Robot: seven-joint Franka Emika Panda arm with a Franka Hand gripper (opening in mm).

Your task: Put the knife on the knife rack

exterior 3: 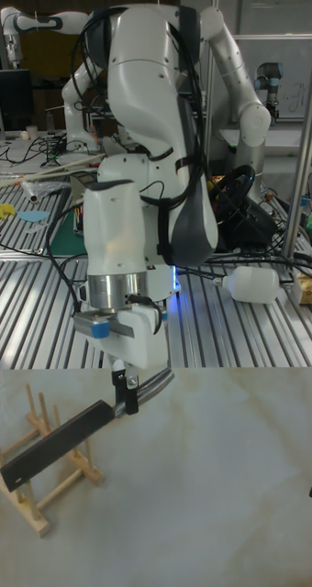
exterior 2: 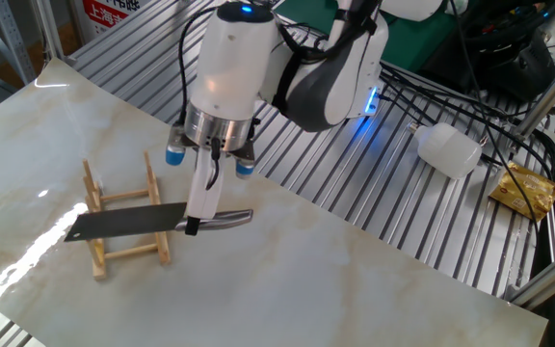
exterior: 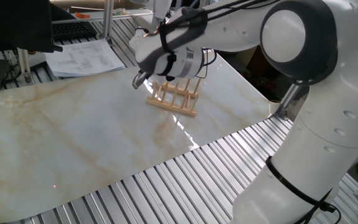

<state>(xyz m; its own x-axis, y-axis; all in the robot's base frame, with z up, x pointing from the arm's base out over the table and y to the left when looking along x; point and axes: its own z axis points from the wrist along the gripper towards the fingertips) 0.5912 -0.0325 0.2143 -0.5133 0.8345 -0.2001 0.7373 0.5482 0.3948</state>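
From one fixed view, the gripper hangs just left of the knife rack, its fingertips low over the marble table. The arm hides most of the knife here, so how the fingers stand cannot be told from this side. Papers lie well behind the gripper, at the table's far edge.

From the other fixed view, the gripper points down at a tilt and its fingers are pinched on the knife right where blade meets handle. The grey blade runs out from the gripper across the knife rack, lying over the pegs, while the shiny handle sticks out on the gripper's other side above the table. A white plastic bottle lies well away on the metal slats.

From the tall fixed view, the gripper clamps the knife at the handle end. The blade slopes down from the gripper over the rack, its far end lowest, among the pegs.
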